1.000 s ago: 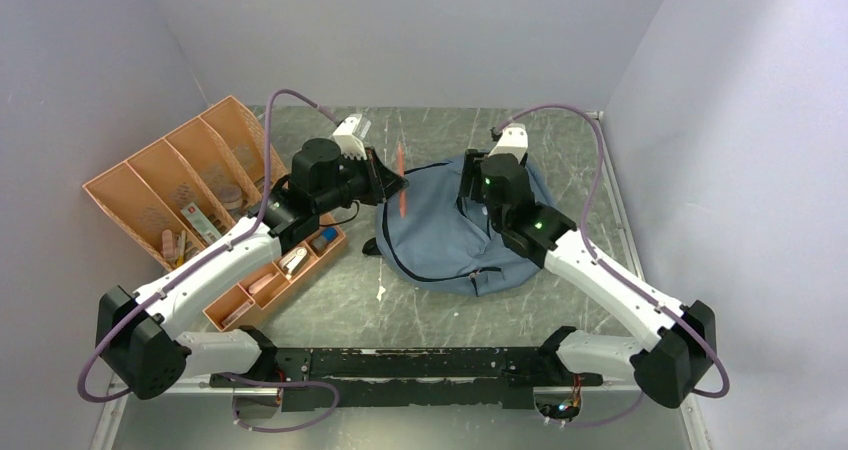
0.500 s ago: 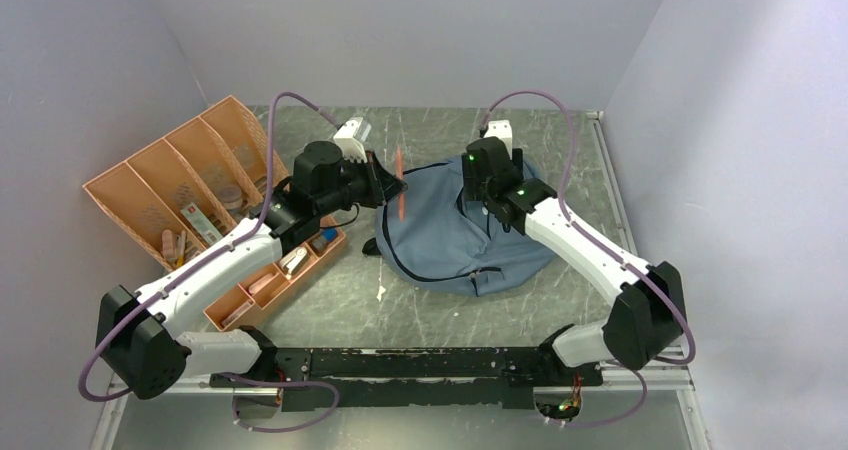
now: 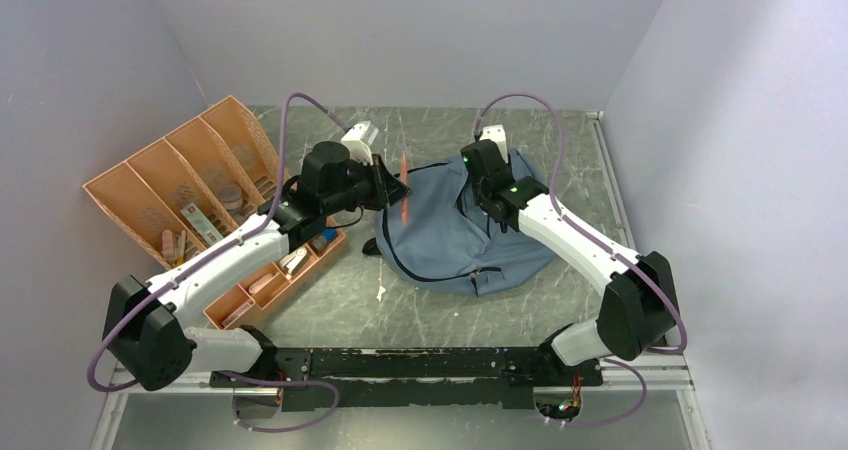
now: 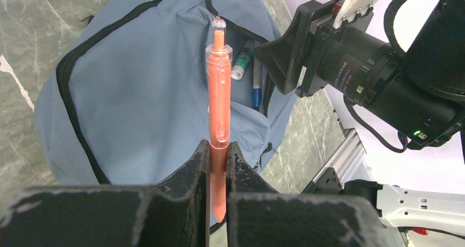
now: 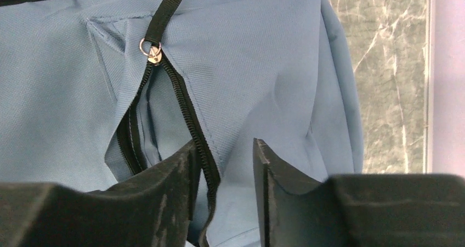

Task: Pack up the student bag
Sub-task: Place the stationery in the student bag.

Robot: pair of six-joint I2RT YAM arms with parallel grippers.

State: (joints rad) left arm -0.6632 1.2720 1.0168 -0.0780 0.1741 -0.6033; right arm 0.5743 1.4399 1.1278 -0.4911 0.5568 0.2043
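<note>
- Soft grey-blue fabric backpack [image 3: 440,242] lies flat, just one o'clock of the surface [image 3: 420,312] centre.
- Left jaws pinch an orange plastic pen [image 4: 218,93] over its ten o'clock edge.
- Right jaws, narrowly apart, straddle its black zipper [image 5: 185,110].

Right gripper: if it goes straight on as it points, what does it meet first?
The student bag: the right gripper points at its blue fabric by the open zipper, whose edge lies between the fingers. Contact looks near, but depth is unclear.
</note>
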